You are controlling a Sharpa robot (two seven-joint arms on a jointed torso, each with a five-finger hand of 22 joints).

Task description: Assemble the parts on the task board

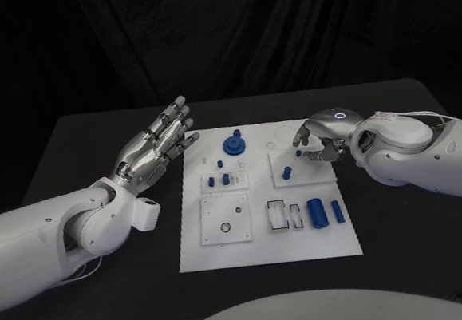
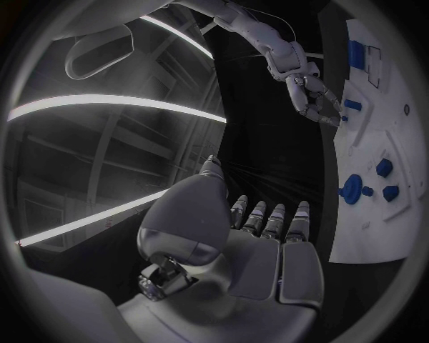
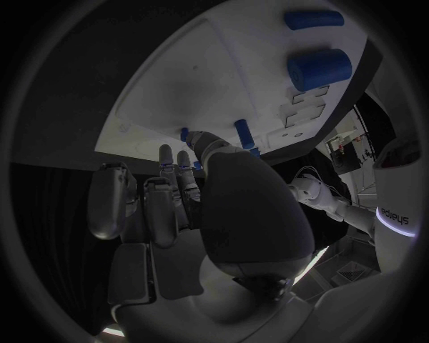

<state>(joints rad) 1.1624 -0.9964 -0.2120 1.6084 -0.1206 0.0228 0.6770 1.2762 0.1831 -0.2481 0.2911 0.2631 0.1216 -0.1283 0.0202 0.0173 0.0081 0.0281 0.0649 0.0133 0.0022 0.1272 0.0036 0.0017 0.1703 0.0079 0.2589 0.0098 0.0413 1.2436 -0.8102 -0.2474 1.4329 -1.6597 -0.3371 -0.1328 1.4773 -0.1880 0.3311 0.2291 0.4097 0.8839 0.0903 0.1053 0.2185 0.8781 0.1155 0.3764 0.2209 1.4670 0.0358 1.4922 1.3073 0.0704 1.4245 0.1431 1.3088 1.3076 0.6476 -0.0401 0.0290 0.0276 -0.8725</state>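
Risk judged at the white task board (image 1: 268, 239) on the black tabletop (image 1: 90, 147): small upright blue peg (image 1: 298, 150) likely knocked or jammed crooked by crowding fingertips; right robot hand (image 1: 323, 140) curled over the board's far right corner, hold on peg unclear; left robot hand (image 1: 157, 144) spread, empty, beside the board.

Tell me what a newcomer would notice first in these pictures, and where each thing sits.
The white rectangular task board lies mid-table, dotted with small blue parts, the largest being a round blue knob-like piece at its far end and a fat blue cylinder near its front right. The silver left hand hovers open, palm sideways, just off the board's left edge. The silver right hand curls its fingers down over the board's far right corner.
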